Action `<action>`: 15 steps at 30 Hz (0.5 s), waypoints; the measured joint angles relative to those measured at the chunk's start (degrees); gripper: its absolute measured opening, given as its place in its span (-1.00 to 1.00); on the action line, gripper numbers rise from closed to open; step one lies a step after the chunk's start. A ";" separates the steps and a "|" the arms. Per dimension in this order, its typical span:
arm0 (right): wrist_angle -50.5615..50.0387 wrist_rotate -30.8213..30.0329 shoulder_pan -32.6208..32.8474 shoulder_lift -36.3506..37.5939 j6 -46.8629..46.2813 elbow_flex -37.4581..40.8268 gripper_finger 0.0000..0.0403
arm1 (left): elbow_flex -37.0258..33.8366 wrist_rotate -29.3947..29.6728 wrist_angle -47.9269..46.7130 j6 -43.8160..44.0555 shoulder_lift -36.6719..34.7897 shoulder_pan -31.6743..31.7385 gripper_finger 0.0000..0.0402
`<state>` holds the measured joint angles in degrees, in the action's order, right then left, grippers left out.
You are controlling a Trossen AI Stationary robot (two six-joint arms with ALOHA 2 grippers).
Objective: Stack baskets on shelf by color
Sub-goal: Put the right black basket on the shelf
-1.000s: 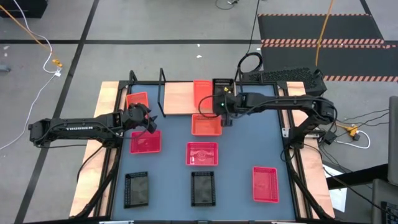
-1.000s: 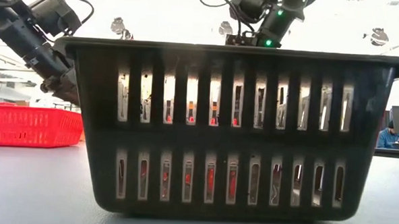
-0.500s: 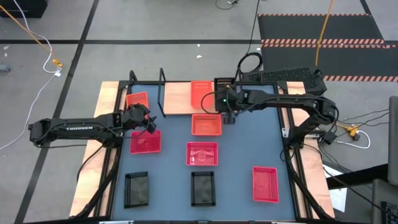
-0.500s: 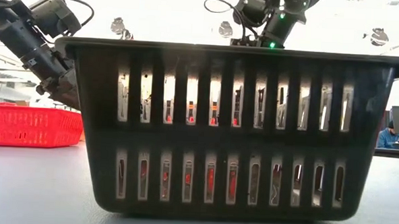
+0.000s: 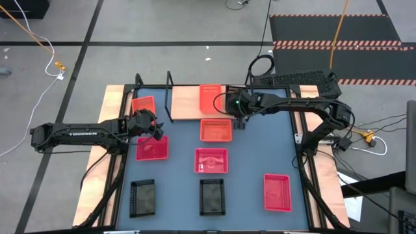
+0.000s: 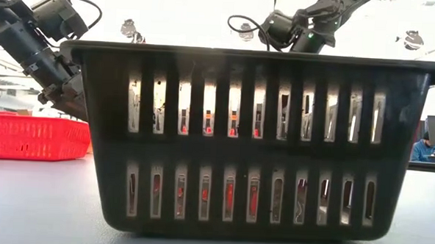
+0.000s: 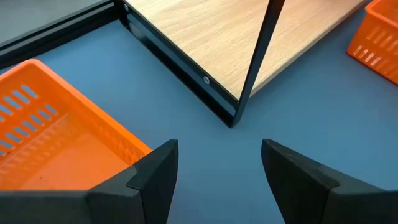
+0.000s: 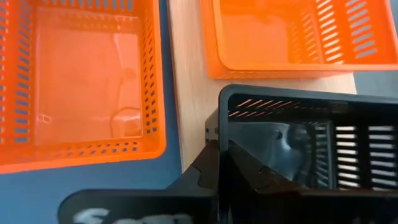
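The shelf point(image 5: 185, 103), a light wooden board in a black wire frame, lies at the table's far edge. One orange basket point(image 5: 210, 98) sits on it, another point(image 5: 143, 104) lies left of it, and a third point(image 5: 216, 130) is on the table in front. My right gripper point(image 5: 238, 112) is at the shelf's right end, shut on a black basket point(image 8: 298, 146). My left gripper point(image 7: 214, 165) hovers open over the blue tabletop near the shelf's near-left post point(image 7: 258, 59), touching nothing. Pinkish-red baskets point(image 5: 211, 160) and black baskets point(image 5: 211, 196) rest flat on the table. My right gripper holds the black basket by the rim of one end wall point(image 8: 219, 127), near a corner. One finger point(image 8: 205, 171) looks to be outside the wall and the other point(image 8: 258, 180) inside. The basket is over the shelf board's right end beside the orange basket; whether it rests there, I cannot tell.
Two more pinkish-red baskets point(image 5: 151, 148) point(image 5: 277, 192) and two black baskets point(image 5: 143, 197) lie on the near half of the table. One black basket point(image 6: 253, 142) fills the low view. The shelf's wire uprights point(image 5: 170, 97) stand near the left gripper.
My right gripper has shifted a little toward the table's right and far edges at the shelf's right end, and in the low view its wrist has tipped over to lie more level. The left arm has kept still.
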<state>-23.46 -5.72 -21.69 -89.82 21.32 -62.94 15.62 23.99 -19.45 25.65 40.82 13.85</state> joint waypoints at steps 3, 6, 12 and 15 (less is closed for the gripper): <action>-0.03 -0.04 0.00 0.00 -1.15 0.00 -0.93 | 0.00 0.02 0.03 0.00 0.00 -0.02 0.16; 0.08 -0.13 0.00 0.00 -0.98 0.00 -0.87 | 0.00 0.02 0.03 0.04 0.00 -0.04 0.16; -0.69 -0.17 0.39 0.00 0.50 0.00 -0.72 | 0.00 0.00 0.03 0.15 0.00 -0.04 0.16; -0.06 -0.17 0.42 0.00 0.34 0.00 -0.61 | 0.00 0.00 0.03 0.15 0.00 -0.04 0.16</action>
<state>-23.53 -5.89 -21.28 -89.82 21.66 -62.94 15.62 23.99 -19.42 25.80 40.82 13.80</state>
